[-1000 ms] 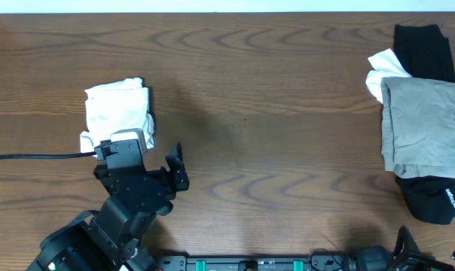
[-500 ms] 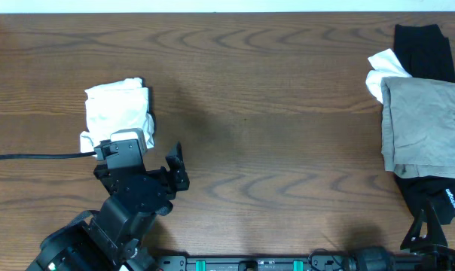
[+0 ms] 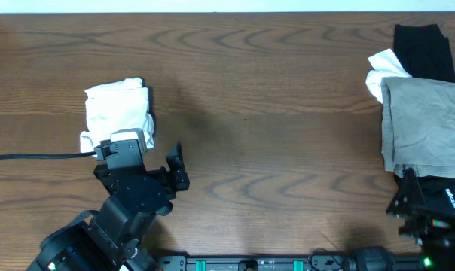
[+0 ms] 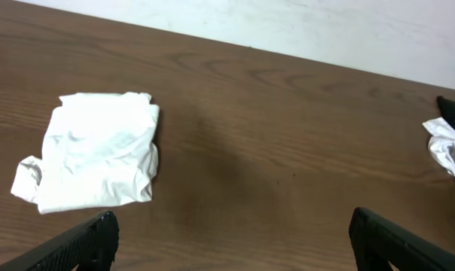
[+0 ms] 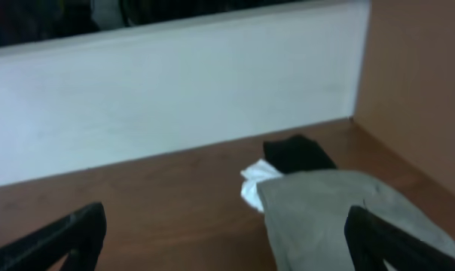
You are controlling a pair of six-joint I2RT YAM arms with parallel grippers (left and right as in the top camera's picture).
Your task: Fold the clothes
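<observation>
A folded white garment (image 3: 116, 113) lies on the table's left side, also seen in the left wrist view (image 4: 96, 159). My left gripper (image 3: 148, 158) sits just on the near side of it, open, with only bare wood between its fingers (image 4: 231, 241). At the right edge lies a pile of clothes: a grey-beige garment (image 3: 427, 124) on top, black cloth (image 3: 423, 49) and a white scrap (image 3: 382, 71) behind it, and a black printed piece (image 3: 446, 199) at the near end. My right gripper (image 3: 422, 209) hovers open over that near end, and its view shows the grey-beige garment (image 5: 325, 207) ahead.
The brown wooden table (image 3: 273, 113) spans the overhead view. A black cable (image 3: 32, 157) runs from the left edge to the left wrist. A white wall (image 5: 175, 90) borders the table's far edge. The arms' base rail (image 3: 250, 263) lies along the near edge.
My right gripper has risen from the bottom edge of the overhead view up to the near end of the clothes pile. The left arm and the white garment have not moved.
</observation>
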